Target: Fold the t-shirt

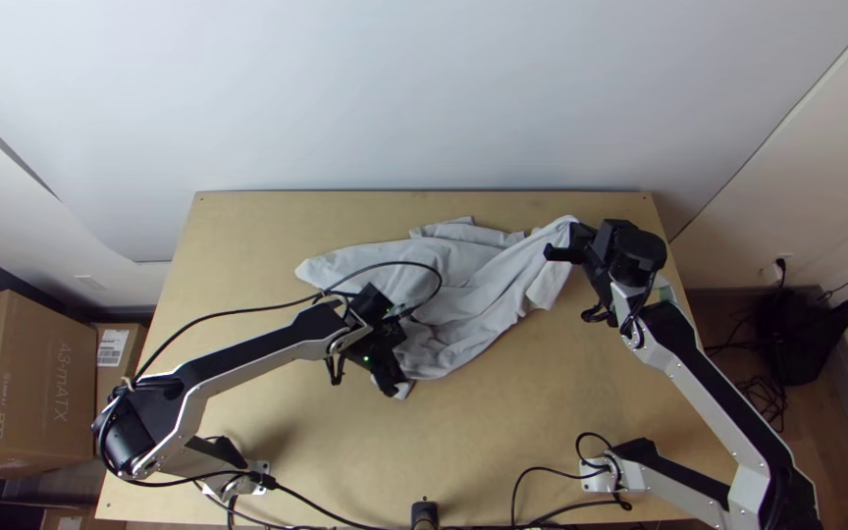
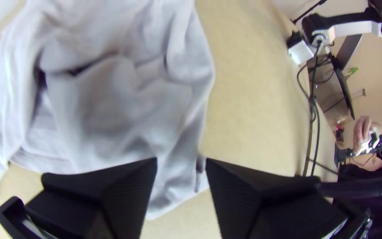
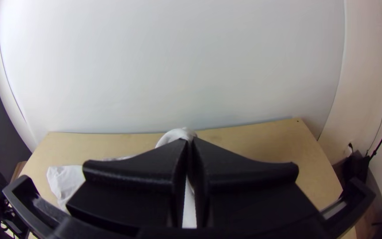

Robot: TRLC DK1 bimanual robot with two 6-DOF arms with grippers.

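The right arm's fingers (image 3: 155,168) are clenched on a raised bit of the t-shirt (image 1: 483,294), right of centre in the top view; the left arm's fingers (image 2: 129,190) are released, parted over its lower end near mid-frame. The cloth lies bunched across the middle of the table (image 1: 561,412). This looks like straightening, before any real folding (a fiddly stage); next, probably, the left should pinch that end and spread it. Count: two arms, one shirt, one table.

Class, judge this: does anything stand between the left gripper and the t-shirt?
Nothing visible does: the left gripper is open over the t-shirt, its cloth showing between the fingers; the right gripper pinches it elsewhere.
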